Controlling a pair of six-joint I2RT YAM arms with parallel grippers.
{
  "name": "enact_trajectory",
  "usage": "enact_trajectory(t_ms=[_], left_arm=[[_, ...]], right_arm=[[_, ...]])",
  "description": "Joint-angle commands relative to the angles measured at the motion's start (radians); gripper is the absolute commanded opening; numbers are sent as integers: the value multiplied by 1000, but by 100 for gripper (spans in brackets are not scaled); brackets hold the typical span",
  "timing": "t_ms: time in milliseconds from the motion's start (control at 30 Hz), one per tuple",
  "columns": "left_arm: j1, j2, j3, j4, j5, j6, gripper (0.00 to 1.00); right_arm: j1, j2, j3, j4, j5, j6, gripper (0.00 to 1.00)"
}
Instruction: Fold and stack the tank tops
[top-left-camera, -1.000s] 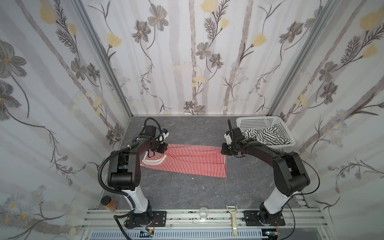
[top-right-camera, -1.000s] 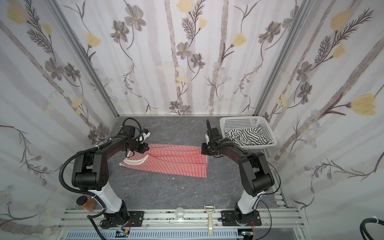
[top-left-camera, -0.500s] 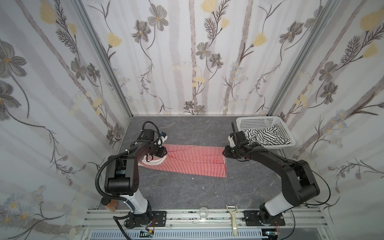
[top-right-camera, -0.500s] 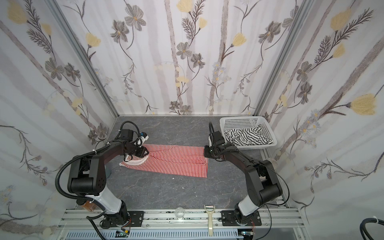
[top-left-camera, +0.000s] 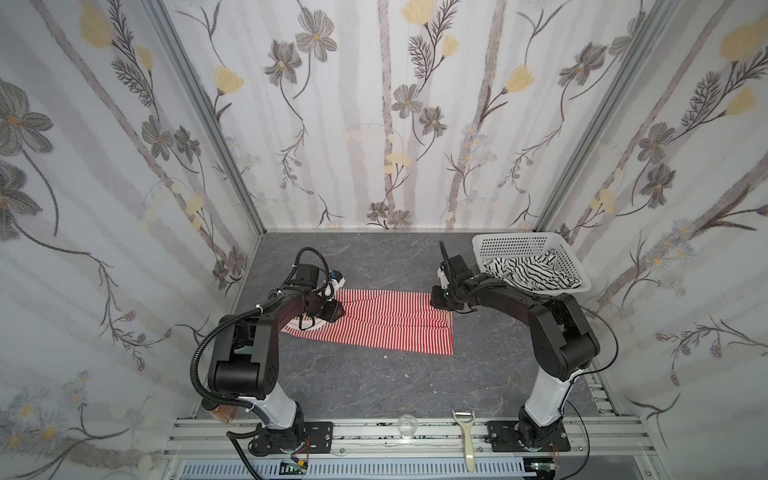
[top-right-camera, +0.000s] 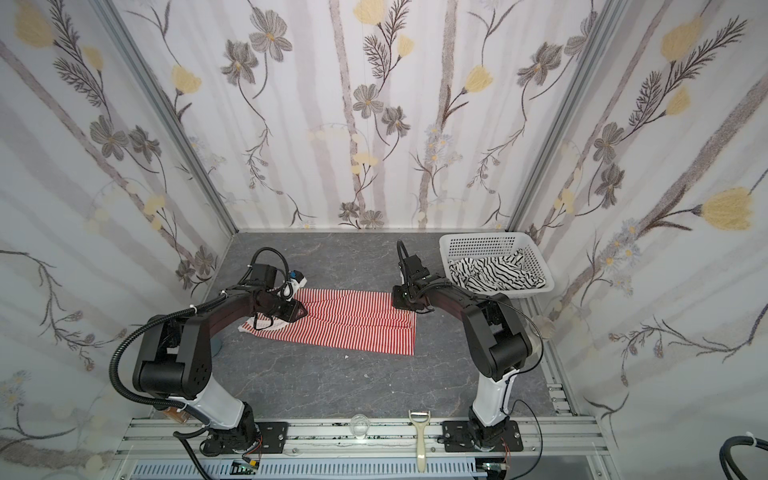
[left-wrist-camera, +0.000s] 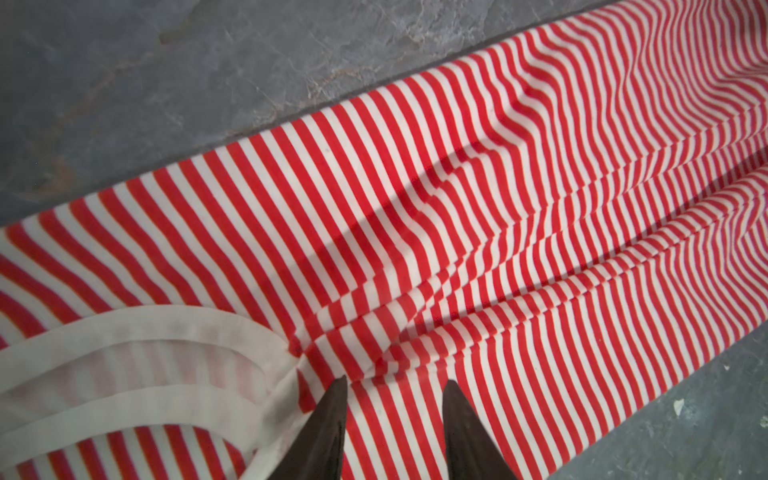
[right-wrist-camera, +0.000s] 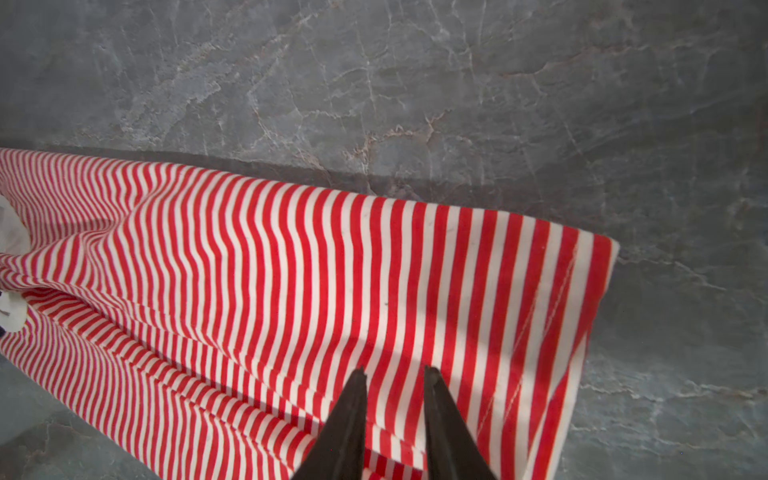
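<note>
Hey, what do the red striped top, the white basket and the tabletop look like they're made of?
Red striped top: soft matte knit cloth, probably jersey; it wrinkles and lies in soft folds.
White basket: moulded plastic, slightly glossy, judging by its rigid perforated walls.
Tabletop: matte grey with stone-like veining; real stone or printed laminate, I cannot tell.

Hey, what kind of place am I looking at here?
Probably a robot test cell staged as a laundry corner: two black robot arms bolted to an aluminium rail, floral wallpaper panels walling in a grey stone-look tabletop, and a white perforated plastic basket holding a black-and-white striped top.
</note>
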Motion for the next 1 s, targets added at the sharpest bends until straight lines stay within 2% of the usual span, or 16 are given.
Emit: enact_trajectory(t_ms=[0, 167, 300, 400, 533, 767, 867, 967], left_arm=[[-2, 37, -8, 27, -53, -14, 40], [-4, 103, 20, 31, -120, -14, 40], [-6, 168, 99, 29, -175, -16, 40], [-12, 249, 204, 25, -226, -17, 40], [-46, 402, 418, 8, -298, -10, 41], [-150, 627, 761, -46, -414, 24, 41], [-190, 677, 835, -63, -441, 40, 42], [-215, 701, 871, -65, -466, 47, 42]], right_arm=[[11, 7, -33, 1, 15, 19, 26], [40, -21, -130, -3, 40, 45, 26], [64, -61, -200, 1, 60, 80, 26], [88, -102, -240, 2, 78, 115, 26], [139, -150, -275, -10, 106, 163, 26], [308, -129, -274, -76, 176, 237, 26], [411, -113, -255, -118, 208, 280, 26], [505, -105, -234, -127, 188, 337, 26]])
